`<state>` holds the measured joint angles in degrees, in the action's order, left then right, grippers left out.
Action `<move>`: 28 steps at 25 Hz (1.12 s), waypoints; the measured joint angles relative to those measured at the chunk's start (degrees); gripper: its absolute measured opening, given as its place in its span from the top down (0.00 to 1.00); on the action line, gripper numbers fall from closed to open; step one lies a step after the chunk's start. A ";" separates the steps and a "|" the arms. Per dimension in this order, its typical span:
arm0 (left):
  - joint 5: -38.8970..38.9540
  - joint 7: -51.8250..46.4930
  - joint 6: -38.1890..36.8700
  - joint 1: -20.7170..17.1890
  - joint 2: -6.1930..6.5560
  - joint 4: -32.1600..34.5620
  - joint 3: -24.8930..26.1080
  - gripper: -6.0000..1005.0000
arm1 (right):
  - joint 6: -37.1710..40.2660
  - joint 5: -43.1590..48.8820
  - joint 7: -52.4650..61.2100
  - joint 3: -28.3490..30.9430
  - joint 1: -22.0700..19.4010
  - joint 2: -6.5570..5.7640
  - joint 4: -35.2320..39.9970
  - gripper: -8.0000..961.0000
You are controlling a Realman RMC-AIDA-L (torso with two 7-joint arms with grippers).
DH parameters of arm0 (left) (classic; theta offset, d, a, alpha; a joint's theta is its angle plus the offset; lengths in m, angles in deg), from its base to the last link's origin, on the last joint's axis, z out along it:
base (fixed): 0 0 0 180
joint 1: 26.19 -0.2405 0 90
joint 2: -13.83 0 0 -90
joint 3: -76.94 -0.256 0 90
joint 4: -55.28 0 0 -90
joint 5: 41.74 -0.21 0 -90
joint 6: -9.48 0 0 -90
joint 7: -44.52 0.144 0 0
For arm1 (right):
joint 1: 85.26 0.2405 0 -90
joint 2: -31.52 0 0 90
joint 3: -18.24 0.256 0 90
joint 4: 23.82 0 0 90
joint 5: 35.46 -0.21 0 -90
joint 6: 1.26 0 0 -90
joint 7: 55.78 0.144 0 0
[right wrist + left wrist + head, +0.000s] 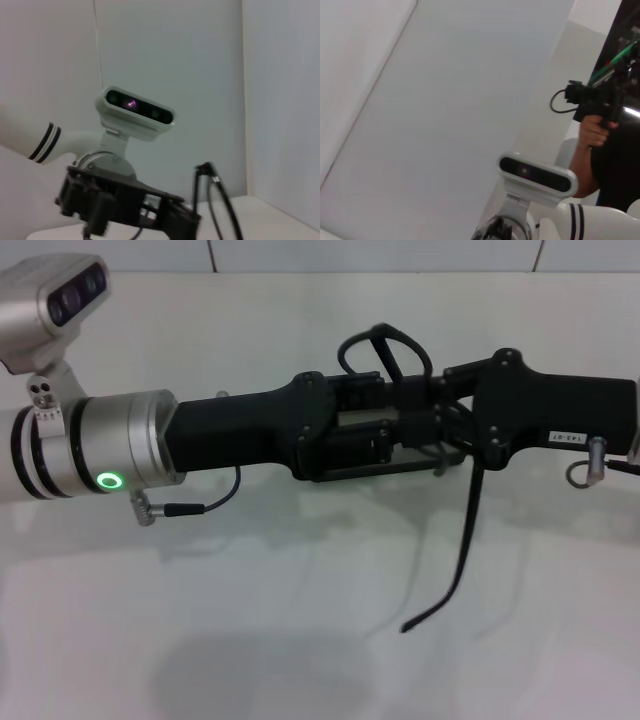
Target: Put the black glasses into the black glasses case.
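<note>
- Closest to us in the head view, at far left, is the left arm's silver wrist (120, 445) with a green ring light, and its grey camera (60, 295) above it.
- From that wrist the left gripper (400, 440) reaches level across the white counter (300, 660) to the middle of the view. Its jaws are partly open, though the black parts run together there.
- In the right wrist view the same left gripper (125, 210) shows as a dark block under its camera (136, 111).
- Right of the middle, the black glasses (465, 540) sit where the two grippers meet. One slim temple arm hangs down and curves toward the counter, over its own shadow. In the right wrist view, the glasses (222, 200) stand just beside the left gripper.
- We cannot tell which gripper is carrying the glasses.
- Further right, the right gripper (470, 410) comes in level from the right edge, nose to nose with the left one. We cannot tell how its jaws stand.
- In the left wrist view, a person's hand (595, 131) holds a black device far off.
</note>
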<state>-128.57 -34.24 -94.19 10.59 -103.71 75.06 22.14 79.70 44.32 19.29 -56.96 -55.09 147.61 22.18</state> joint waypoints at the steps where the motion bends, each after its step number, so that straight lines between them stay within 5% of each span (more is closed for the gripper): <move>1: 0.01 0.17 -0.45 -0.02 0.16 0.00 0.01 0.42 | -0.02 -0.05 0.00 0.23 -0.23 -0.01 -0.01 0.89; 7: 0.55 0.57 -3.41 -2.13 1.26 1.79 0.40 0.42 | 3.62 -1.90 -0.05 8.49 -2.29 -0.46 0.26 0.89; 13: -1.96 1.06 0.17 -2.74 0.68 2.80 0.09 0.42 | 17.83 -6.86 -0.16 19.55 -2.20 -0.49 -1.36 0.89; 19: -8.14 3.60 0.81 1.79 -2.34 1.97 -0.57 0.42 | 16.26 -16.19 -3.93 17.07 1.87 -0.03 -8.52 0.89; 28: -3.11 5.68 0.32 5.97 -2.50 -1.91 -3.70 0.42 | 10.30 -17.35 -9.85 12.15 8.11 0.03 -21.31 0.89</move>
<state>-131.68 -28.56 -93.87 16.56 -106.20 73.15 18.44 90.00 26.97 9.44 -44.81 -46.98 147.65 0.87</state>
